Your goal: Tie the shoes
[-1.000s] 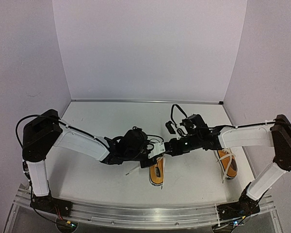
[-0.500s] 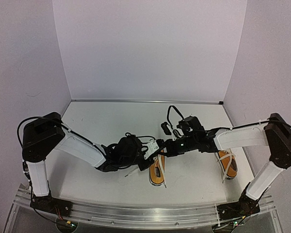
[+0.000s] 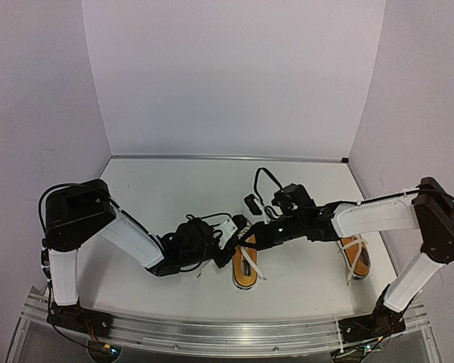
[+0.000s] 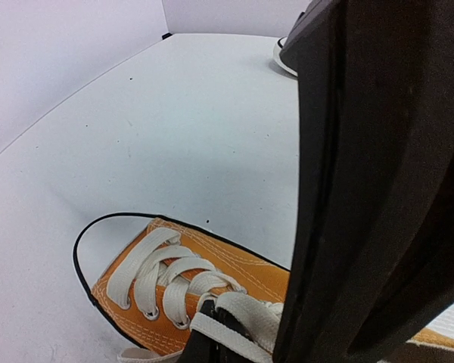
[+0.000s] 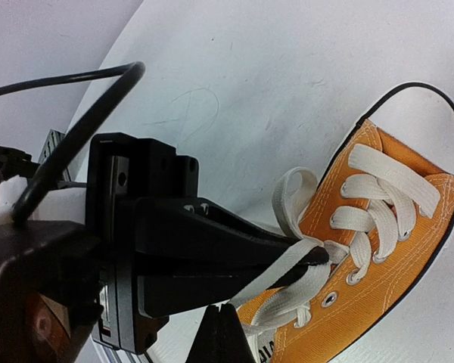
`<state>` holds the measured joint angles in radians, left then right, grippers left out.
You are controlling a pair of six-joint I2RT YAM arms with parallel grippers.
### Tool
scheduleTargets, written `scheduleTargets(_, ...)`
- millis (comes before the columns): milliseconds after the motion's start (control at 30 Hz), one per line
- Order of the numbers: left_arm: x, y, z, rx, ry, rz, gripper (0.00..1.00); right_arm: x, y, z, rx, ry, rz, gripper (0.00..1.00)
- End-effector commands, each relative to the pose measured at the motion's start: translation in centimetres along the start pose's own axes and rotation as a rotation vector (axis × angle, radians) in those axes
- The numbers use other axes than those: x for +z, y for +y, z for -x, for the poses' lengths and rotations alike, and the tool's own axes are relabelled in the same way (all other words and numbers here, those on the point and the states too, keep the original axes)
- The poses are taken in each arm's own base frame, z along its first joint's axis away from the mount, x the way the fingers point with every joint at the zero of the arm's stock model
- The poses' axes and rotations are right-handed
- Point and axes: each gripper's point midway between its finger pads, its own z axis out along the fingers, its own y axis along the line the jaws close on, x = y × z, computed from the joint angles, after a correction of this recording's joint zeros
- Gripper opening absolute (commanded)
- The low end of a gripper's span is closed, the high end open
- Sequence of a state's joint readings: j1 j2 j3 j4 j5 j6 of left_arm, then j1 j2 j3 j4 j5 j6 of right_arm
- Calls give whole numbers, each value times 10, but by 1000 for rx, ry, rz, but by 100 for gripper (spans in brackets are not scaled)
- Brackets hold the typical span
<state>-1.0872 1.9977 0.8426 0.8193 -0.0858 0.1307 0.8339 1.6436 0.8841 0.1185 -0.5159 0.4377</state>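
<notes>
White table (image 3: 174,189) and pale walls (image 3: 234,76) surround the work. One orange shoe (image 3: 244,269) lies directly beneath both sets of fingers. The other shoe (image 3: 354,257) sits well off to their right, under the right forearm, with its laces draped loose.

On the near shoe, a flat white lace (image 5: 284,291) rises from the top eyelets, and a slack loop (image 5: 291,189) stands just behind it. The left fingers (image 5: 287,246) are closed, with that lace wrapped loosely around the outside of their tips. The right fingers (image 5: 223,340) look pressed together just below, close beside a strand. I cannot tell whether anything is caught between them.

The step in hand seems to be forming or crossing the first loop. To do it well, the left fingers should hold steady so the flat lace does not twist or slip. The right fingers should open only enough to take the free strand close to the wrap. The pull should run along the shoe, since a small shoe like this will probably slide or tip if it is tugged sideways.
</notes>
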Motion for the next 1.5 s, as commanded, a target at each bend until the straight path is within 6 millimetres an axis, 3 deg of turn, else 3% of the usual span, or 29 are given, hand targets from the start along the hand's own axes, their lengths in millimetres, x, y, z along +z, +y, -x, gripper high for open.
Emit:
scheduleTargets(0,-5,2,6,-4,-87,-2,0,3,19,-3,-28,25,72,1)
scheduleTargets(100,-8,-2,10,3,-142,-22,0,2,15,-6,-25,33,53,5)
scheduleTargets(400,-10,-7,18,27,-221,-47,0,-18,16,2,-54,4,8,33)
scheduleTargets(633,-8,-7,18,48,-212,-46,0,-53,21,31,-79,-111,-25,46)
scheduleTargets(700,-8,-8,18,49,-213,-50,0,-60,18,40,-78,-142,-51,46)
scheduleTargets(800,-9,-12,17,54,-212,-76,0,-58,-10,39,-39,-125,-177,36)
scheduleTargets(867,-9,-14,17,58,-211,-82,0,-50,-27,30,-17,-70,-243,27)
scheduleTargets(1000,-9,-17,16,78,-211,-93,0,-31,-39,14,22,8,-250,19)
scheduleTargets(1467,-5,-25,10,164,-177,-106,0,-19,-33,6,45,43,-175,24)
